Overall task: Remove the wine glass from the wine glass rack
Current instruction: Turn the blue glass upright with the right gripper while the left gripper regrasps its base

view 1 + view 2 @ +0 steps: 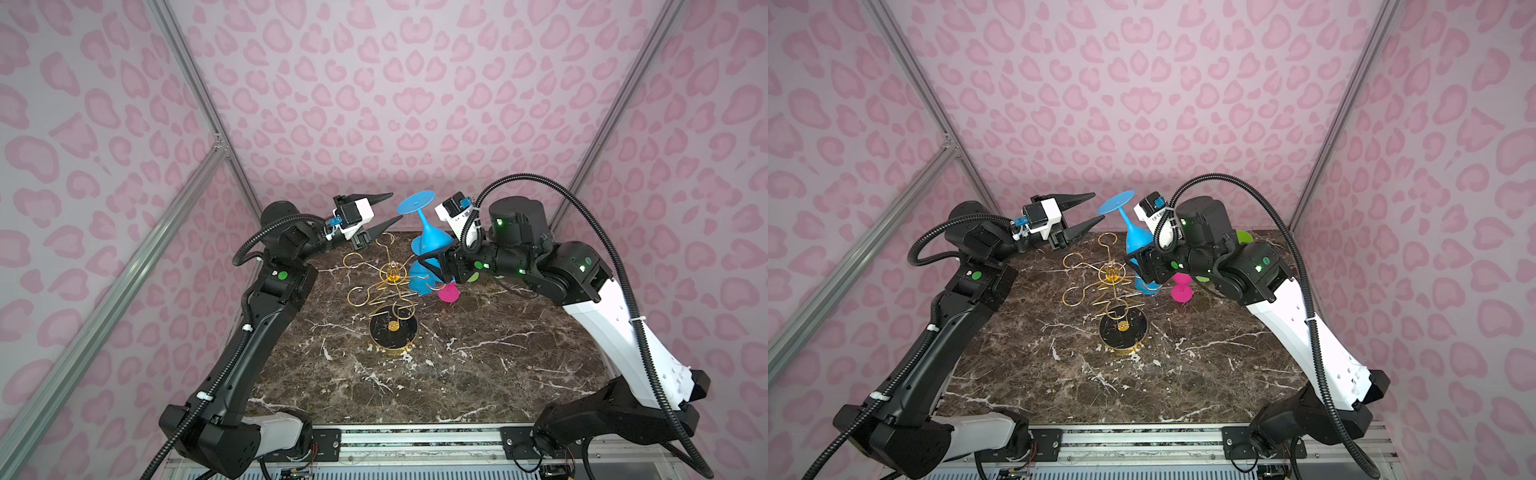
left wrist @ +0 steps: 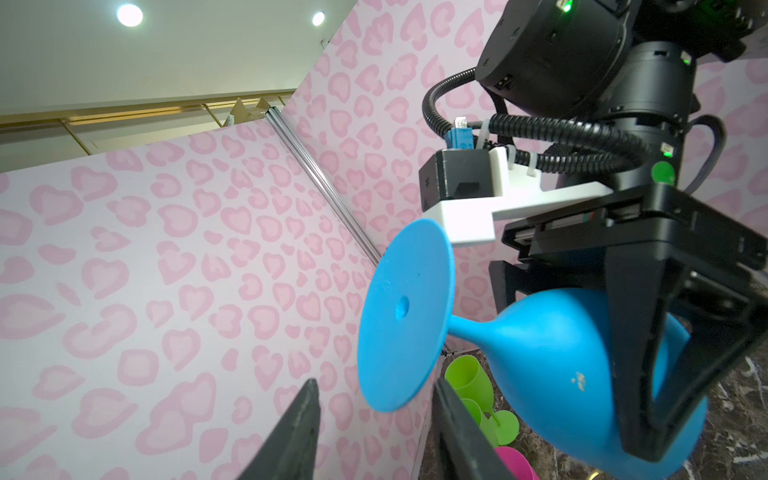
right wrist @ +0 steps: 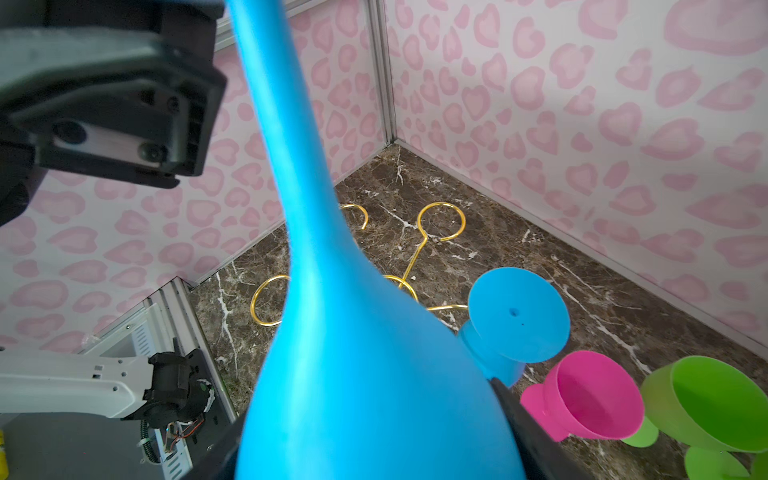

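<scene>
My right gripper (image 1: 432, 262) (image 1: 1143, 258) (image 3: 365, 415) is shut on the bowl of a blue wine glass (image 1: 424, 232) (image 1: 1136, 237) (image 3: 316, 291). That glass is held foot-up and tilted, above the gold wire wine glass rack (image 1: 392, 274) (image 1: 1113, 274) (image 3: 440, 222). Another blue glass (image 1: 419, 279) (image 3: 515, 316) hangs from a rack arm just under that gripper. My left gripper (image 1: 395, 205) (image 1: 1098, 205) (image 2: 374, 386) is open beside the held glass's round foot (image 2: 405, 311). In the left wrist view the foot's edge sits between the fingertips, and no contact shows.
The rack's round black base (image 1: 392, 328) (image 1: 1123, 330) stands mid-table on the dark marble top (image 1: 478, 374). A pink glass (image 1: 449, 293) (image 3: 590, 399) and green glasses (image 3: 706, 403) (image 2: 469, 378) lie to the right of the rack. Pink-patterned walls close three sides.
</scene>
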{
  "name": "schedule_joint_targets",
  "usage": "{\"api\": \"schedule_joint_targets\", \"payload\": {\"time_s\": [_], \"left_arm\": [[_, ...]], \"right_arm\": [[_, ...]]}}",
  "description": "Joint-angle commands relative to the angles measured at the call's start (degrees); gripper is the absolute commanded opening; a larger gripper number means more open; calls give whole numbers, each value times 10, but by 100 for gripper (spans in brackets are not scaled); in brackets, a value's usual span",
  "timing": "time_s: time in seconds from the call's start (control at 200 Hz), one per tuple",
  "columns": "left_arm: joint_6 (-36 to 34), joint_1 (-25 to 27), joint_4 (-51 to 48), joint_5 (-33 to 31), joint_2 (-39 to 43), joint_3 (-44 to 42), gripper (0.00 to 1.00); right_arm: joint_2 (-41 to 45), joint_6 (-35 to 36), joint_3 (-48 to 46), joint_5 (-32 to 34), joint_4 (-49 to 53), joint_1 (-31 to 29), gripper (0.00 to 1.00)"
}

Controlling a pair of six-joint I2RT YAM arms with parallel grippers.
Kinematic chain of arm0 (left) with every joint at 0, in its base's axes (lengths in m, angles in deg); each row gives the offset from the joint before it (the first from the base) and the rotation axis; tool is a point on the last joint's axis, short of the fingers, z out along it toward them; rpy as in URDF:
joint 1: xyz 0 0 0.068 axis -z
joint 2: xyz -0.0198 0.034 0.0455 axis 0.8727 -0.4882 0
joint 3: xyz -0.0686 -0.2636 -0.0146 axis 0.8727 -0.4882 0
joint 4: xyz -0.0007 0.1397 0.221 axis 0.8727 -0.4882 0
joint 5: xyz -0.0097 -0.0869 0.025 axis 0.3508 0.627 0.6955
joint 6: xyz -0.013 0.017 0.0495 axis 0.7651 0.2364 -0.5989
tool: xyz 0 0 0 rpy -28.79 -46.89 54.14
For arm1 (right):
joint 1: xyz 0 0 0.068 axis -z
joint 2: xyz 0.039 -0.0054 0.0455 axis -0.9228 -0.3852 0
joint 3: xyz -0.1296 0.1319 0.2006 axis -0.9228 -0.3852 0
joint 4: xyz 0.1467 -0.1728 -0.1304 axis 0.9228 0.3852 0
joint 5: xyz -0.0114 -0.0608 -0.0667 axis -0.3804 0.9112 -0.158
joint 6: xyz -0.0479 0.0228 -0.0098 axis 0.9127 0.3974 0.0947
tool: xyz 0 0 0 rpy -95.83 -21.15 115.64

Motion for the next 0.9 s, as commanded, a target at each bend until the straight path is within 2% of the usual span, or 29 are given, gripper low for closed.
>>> {"api": "schedule_joint_targets", "payload": {"time_s": [0.0,0.205,0.655,0.685,0.895], "left_arm": [[-18,1,1,4,1,-3,43],[-33,2,-2,2,6,-9,38],[-59,4,2,-13,17,-19,37],[-60,4,4,-16,17,-20,33],[-67,4,6,-23,18,-21,24]], "right_arm": [[-5,-12,-4,-12,-23,-7,44],[-14,-24,-1,-26,-25,-9,44],[-35,-53,7,-62,-25,-10,43],[-37,-55,6,-63,-25,-10,43],[-40,-69,7,-79,-26,-10,43]]}}
